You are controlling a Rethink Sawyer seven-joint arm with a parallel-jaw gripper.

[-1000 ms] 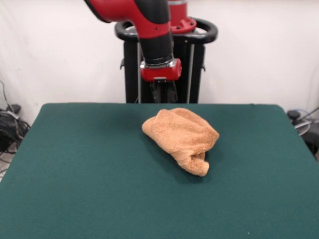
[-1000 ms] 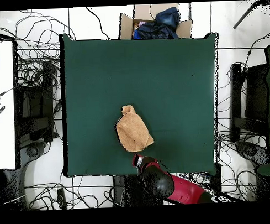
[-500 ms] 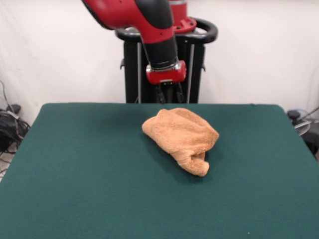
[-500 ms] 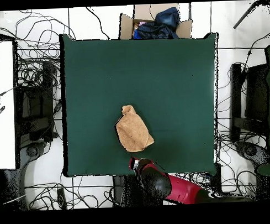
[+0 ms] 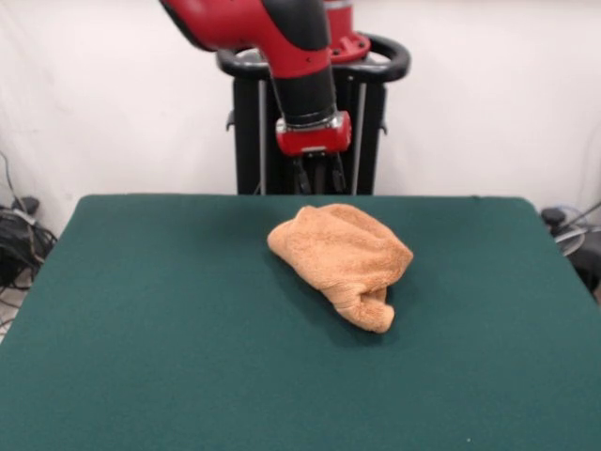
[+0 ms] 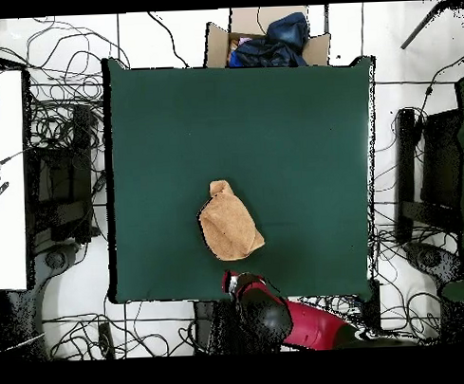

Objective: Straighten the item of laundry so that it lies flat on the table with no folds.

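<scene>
The item of laundry (image 5: 343, 258), an orange-tan terry towel, lies crumpled in a folded heap near the middle of the dark green table (image 5: 141, 329). A rolled corner pokes toward the table's front. In the overhead view the towel (image 6: 228, 223) sits toward the robot's side of the table (image 6: 300, 131). My gripper (image 5: 317, 178) hangs below the red wrist, above the table's far edge, just behind the towel and clear of it. Seen from overhead, the gripper (image 6: 233, 279) is beside the table edge, a little off the towel's near end.
A cardboard box (image 6: 267, 39) holding dark blue cloth stands past the table's edge opposite the robot. Cables cover the floor on all sides. The black pedestal (image 5: 371, 122) stands behind the table. Black equipment (image 6: 421, 193) flanks the table.
The wrist has shifted slightly sideways along the table's far edge. The towel has not moved.
</scene>
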